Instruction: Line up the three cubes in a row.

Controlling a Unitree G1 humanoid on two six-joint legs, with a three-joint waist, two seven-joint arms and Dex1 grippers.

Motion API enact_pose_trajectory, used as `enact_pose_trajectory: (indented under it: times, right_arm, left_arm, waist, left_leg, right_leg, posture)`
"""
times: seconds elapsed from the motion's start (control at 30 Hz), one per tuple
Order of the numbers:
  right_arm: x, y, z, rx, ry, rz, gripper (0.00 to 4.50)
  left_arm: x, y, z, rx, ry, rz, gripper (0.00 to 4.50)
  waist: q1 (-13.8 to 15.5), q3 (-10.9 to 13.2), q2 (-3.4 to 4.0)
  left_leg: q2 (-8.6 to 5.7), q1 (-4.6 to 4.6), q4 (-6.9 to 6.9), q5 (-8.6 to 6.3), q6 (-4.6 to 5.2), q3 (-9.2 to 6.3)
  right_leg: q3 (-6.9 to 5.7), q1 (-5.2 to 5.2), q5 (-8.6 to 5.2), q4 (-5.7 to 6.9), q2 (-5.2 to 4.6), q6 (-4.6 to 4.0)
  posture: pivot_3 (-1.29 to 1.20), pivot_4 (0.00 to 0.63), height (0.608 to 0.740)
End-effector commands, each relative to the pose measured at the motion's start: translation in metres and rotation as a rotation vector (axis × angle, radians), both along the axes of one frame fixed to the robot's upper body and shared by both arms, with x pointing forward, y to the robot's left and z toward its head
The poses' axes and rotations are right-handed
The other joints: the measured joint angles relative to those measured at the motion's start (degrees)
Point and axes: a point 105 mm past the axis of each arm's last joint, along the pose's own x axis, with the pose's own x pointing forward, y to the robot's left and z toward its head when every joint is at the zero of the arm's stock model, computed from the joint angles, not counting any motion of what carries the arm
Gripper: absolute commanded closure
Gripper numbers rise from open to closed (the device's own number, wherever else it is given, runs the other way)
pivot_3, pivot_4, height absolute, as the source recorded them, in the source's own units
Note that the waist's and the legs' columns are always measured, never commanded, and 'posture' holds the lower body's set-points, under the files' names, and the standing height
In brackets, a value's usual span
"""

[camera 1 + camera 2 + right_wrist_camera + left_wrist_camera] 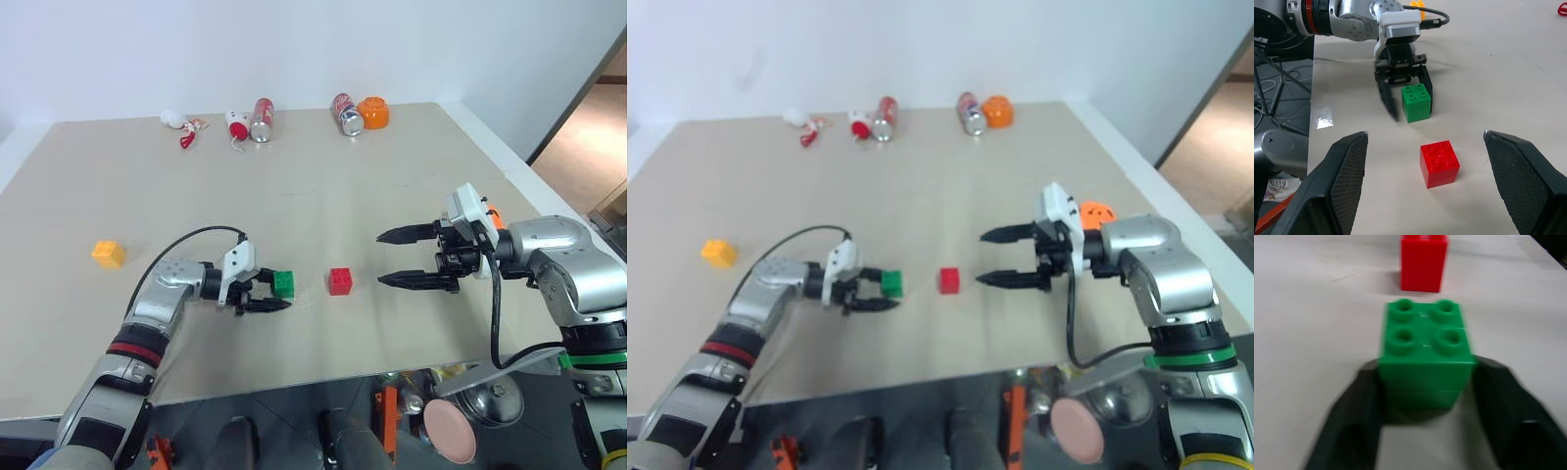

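Green cube [284,284] sits between the left gripper's [270,294] parted fingers; right gripper [411,258] wide open

Green cube [1416,103] sits between the left gripper [1409,101] fingers, gap showing; red cube [1439,163] nearby — apart.

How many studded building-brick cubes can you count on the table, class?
3: the green cube sits between the left gripper's fingers, the red cube lies just beside it, and the yellow-orange cube sits alone far to the left.
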Motion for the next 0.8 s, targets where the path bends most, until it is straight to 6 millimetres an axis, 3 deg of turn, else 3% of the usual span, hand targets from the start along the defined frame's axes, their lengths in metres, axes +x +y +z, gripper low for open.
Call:
enact_pose_trajectory:
  times: [0.03,0.23,0.43,0.53,0.7,0.8]
  right_arm:
    - [-0.001,0.002,0.011,0.007,-0.047,0.018,0.58]
    - [-0.001,0.002,0.011,0.008,-0.043,0.023,0.58]
    - [0.003,0.005,0.015,0.01,-0.047,0.045,0.58]
    - [0.006,0.007,0.018,0.007,-0.054,0.063,0.58]
    - [0.01,0.01,0.024,0.006,-0.062,0.086,0.58]
    - [0.013,0.012,0.025,0.008,-0.077,0.091,0.58]
  left_arm:
    - [0.006,0.002,0.004,0.005,-0.043,0.026,0.16]
    - [0.009,0.009,0.008,-0.011,-0.049,0.076,0.02]
    - [0.014,0.041,0.019,0.009,-0.092,0.168,0.02]
    - [0.002,0.059,0.026,0.032,-0.09,0.158,0.02]
    - [-0.034,0.084,0.034,0.07,0.042,0.102,0.02]
    - [-0.037,0.101,0.043,0.069,0.028,0.177,0.02]
  waist:
    - [0.0,0.0,0.0]
    - [-0.02,0.0,0.0]
    - [-0.22,0.0,0.01]
    - [-0.23,0.01,0.0]
    - [-0.16,0.01,0.0]
    - [0.01,0.01,0.0]
  left_leg:
    - [0.0,0.0,0.01,0.0,0.0,0.0]
    - [0.0,0.01,0.09,0.0,0.01,0.0]
    - [0.0,0.12,0.08,0.01,0.02,-0.04]
    - [0.02,0.11,0.03,0.0,0.0,-0.03]
    - [0.02,-0.03,-0.17,-0.17,-0.24,-0.02]
    - [0.01,-0.18,-0.23,-0.21,-0.29,-0.01]
  right_leg:
    - [0.0,0.0,0.0,0.0,0.0,0.0]
    - [0.02,0.01,0.01,0.0,-0.01,-0.01]
    - [0.04,-0.02,0.03,0.02,0.07,-0.05]
    - [0.08,-0.05,0.03,0.04,0.1,-0.05]
    - [0.13,-0.26,0.01,0.1,0.09,-0.03]
    - [0.15,-0.54,-0.07,0.28,0.09,-0.04]
  posture:
    - [0.0,0.15,0.74]
    - [0.0,0.15,0.74]
    - [0.0,0.15,0.74]
    - [0.0,0.15,0.74]
    - [0.0,0.15,0.74]
    - [0.0,0.15,0.74]
